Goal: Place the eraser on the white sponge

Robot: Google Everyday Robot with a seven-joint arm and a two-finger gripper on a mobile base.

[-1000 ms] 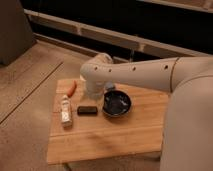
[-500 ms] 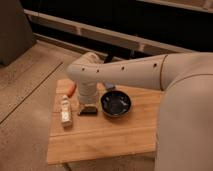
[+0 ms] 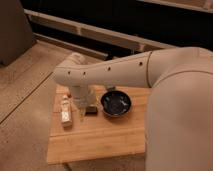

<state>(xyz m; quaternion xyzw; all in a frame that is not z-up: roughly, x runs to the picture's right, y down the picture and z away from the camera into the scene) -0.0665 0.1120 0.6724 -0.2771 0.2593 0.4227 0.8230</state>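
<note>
The eraser (image 3: 92, 108) lies on the wooden table (image 3: 100, 142) just left of the black bowl (image 3: 122, 111), so nothing is placed yet. The gripper (image 3: 81, 109) hangs well above the table beside it, also left of the bowl, and I cannot tell whether it has a grasp. The carry to the white sponge (image 3: 65, 114), farther left of the bowl, is still to do.

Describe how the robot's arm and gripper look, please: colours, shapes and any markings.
The arm is a thick, smooth, cream-white tube with a rounded elbow and a row of small dark dots along its side. No cables or lettering show. The gripper, at its lower end above the wooden table beside the black bowl, looks pale like the arm.
</note>
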